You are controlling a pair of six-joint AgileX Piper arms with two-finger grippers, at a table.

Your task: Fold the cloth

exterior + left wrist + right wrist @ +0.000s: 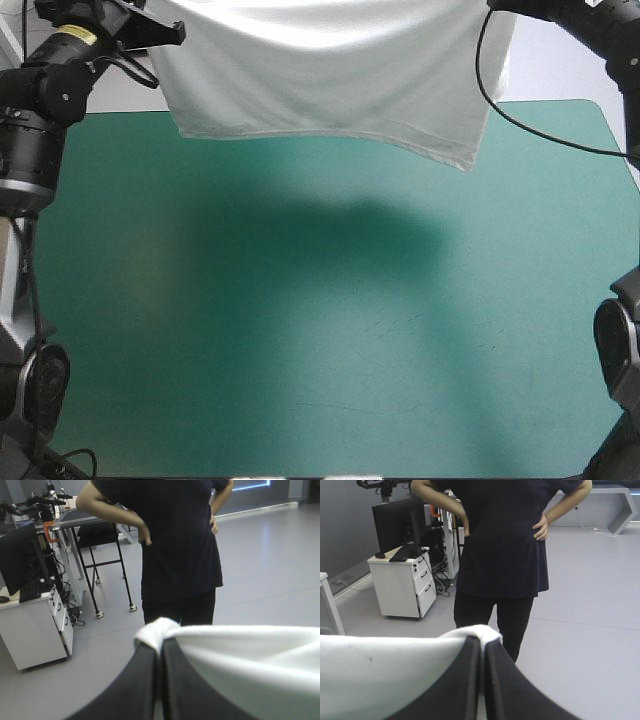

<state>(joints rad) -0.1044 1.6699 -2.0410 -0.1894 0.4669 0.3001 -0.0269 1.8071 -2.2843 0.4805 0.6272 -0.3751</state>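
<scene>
T-shirt [330, 70]: lifted, hanging as a wide white sheet above the far edge of the tabletop, stretched between your two arms. The left arm [40, 100] stands at the far left corner, and the right arm [600, 30] comes in at the far right corner. The lower hem runs roughly along the far edge and dips lower toward the far right corner. The garment hangs free above the teal-green cover [320, 340], where its shadow [340, 235] falls toward the middle of the tabletop.

Left gripper [160, 647]: your black fingers meet in a pointed arch. A small white fold is pinched at the tips, and the cloth spreads away beside the gripper.

Right gripper [482, 645]: your fingers are likewise pressed together. A white fold is caught at the tips, and the sheet runs off to the other side.
</scene>
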